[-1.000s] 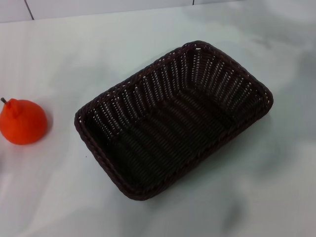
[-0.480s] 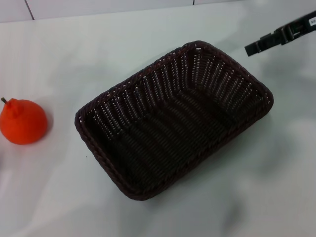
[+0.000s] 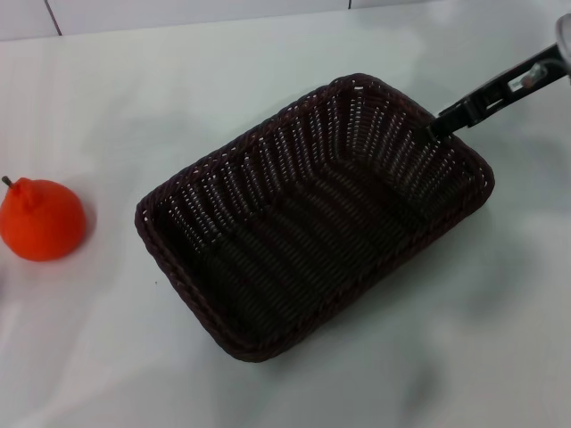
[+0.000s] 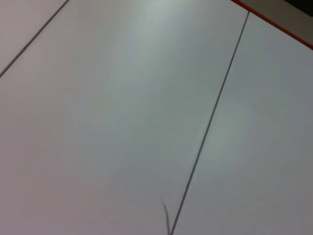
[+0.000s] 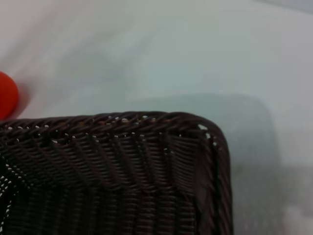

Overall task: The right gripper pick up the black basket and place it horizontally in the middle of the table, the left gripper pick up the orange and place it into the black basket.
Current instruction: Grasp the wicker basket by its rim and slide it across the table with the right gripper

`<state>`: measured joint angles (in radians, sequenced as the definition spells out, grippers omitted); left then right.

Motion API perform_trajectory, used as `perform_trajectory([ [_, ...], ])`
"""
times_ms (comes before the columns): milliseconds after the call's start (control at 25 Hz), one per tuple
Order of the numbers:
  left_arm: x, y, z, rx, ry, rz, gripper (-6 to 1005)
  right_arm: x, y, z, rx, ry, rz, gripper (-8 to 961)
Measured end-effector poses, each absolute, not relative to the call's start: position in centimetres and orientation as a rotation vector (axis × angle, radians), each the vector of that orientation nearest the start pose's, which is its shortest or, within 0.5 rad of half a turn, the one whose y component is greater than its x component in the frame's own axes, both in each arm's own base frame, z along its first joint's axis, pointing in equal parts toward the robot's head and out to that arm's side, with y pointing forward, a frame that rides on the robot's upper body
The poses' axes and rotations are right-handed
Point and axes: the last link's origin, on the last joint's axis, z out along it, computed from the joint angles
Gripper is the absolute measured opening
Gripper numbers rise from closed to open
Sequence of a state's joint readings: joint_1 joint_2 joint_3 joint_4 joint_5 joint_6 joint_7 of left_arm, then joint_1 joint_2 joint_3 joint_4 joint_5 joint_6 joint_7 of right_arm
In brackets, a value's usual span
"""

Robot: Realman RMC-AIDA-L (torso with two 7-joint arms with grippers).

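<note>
The counter (image 3: 107, 98) fills the head view, glossy white, with a tiled wall line along the top edge. The basket (image 3: 312, 214) takes the middle of the frame, lying on a diagonal from lower left to upper right, open side up and empty. The orange (image 3: 41, 219) sits at the left edge, well apart from the basket.

Your right end effector (image 3: 439, 123) reaches in from the upper right and its tip is at the basket's upper-right rim, at or just above the braid; you cannot tell from here whether it touches, and you cannot tell how far its fingers are spread. The right wrist view looks down on that same rim corner (image 5: 200, 128), with a sliver of the orange (image 5: 6, 95) at its left edge.

For the step in hand, a grasp on the rim, you likely want one finger inside the wall and one outside, straddling the braid squarely rather than skimming it. A corner grip may let the big basket swing, so lift gently and turn it level as you carry it.

Your left end effector is not in view; its wrist camera shows white wall panels with dark seams and a red edge.
</note>
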<state>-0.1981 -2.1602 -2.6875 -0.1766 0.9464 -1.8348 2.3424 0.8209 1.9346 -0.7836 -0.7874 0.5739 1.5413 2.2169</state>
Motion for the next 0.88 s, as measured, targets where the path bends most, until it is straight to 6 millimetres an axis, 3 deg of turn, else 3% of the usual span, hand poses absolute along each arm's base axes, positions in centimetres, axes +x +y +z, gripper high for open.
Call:
perform_trajectory([
  [120,-33.4,22.0,5.3,-1.312,-0.506,-1.368,424,23.9,40.5,4.8,1.272,2.714,0.411,765],
  [320,-33.4,22.4,5.3,-1.314,-0.517,-1.361,424,23.9,40.4,3.7,1.250,2.731,0.396,618],
  [720,-33.4,23.0,5.3,-1.321,-0.520,-1.356,424,24.4,40.3,4.1,1.361,2.733,0.405,177],
  [880,-33.3,23.2,5.4,-1.325,-0.515,-1.353,424,24.6,40.3,5.0,1.496,2.751,0.401,177],
])
